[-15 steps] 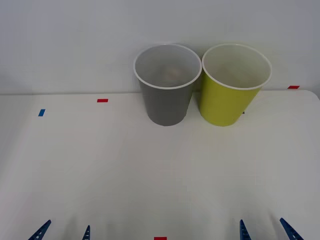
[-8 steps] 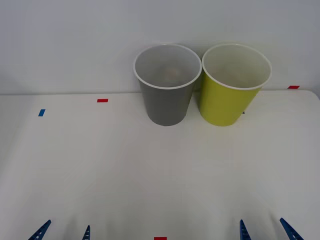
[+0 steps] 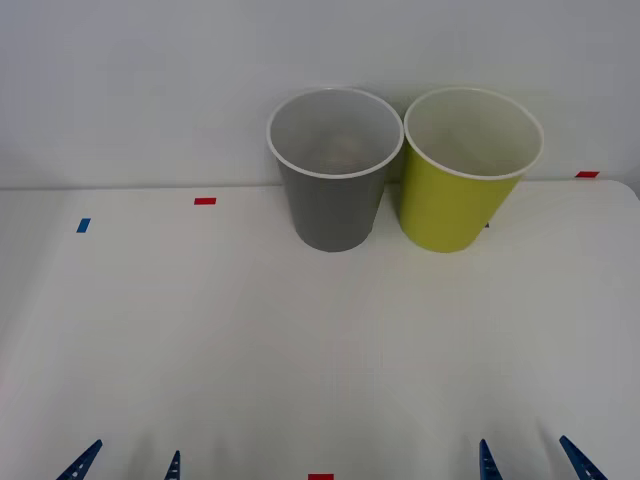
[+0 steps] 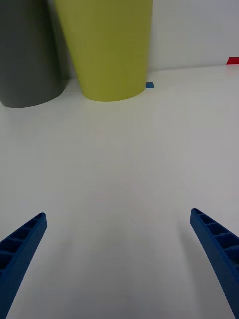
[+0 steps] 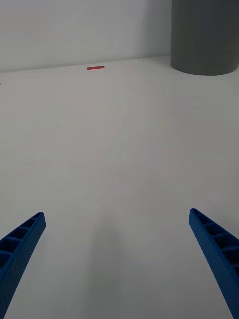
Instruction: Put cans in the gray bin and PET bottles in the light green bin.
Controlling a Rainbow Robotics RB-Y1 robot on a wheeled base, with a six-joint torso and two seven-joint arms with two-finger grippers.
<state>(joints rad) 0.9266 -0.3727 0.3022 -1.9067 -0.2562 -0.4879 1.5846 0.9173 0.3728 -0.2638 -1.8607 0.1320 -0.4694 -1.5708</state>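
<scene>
At the tabletop's (image 3: 200, 330) far edge, the gray bin (image 3: 334, 200) touches the light green bin (image 3: 462, 190). Near the front edge, left end effector (image 3: 125, 462) and right end effector (image 3: 530, 458) hover open, empty.

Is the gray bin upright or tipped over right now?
Upright. The gray bin stands on its narrow base on the table, white rim up and mouth open, beside the light green bin.
</scene>
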